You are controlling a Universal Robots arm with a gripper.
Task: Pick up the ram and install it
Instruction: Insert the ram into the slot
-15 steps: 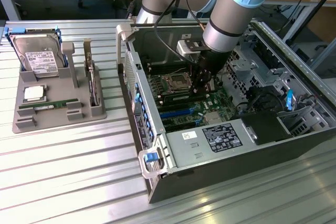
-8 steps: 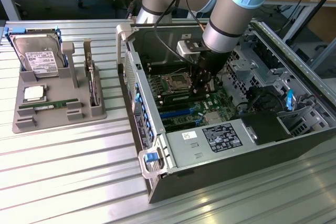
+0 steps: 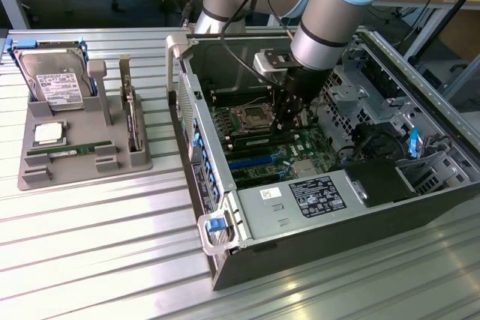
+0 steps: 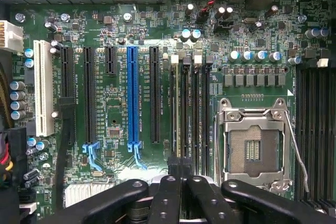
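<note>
Our gripper has its jaws clenched above the memory slots; they grasp nothing. A ram lies in the grey holder, middle left. It looks light, stiff and fragile, so we judge it should be held by its edges.

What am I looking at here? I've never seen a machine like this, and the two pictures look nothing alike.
The big grey and blue tube is a robot arm, seen from a camera standing off to the side. It reaches into an open computer case that lies on a metal table.

The other picture comes from a camera on the arm's wrist, looking down at the green circuit board. The black fingers are its claw, shut, with its tips at the memory slots beside the empty processor socket. It grips nothing.

On the exterior view's left, a grey tray holds a hard drive, a processor chip and a green memory stick.
</note>
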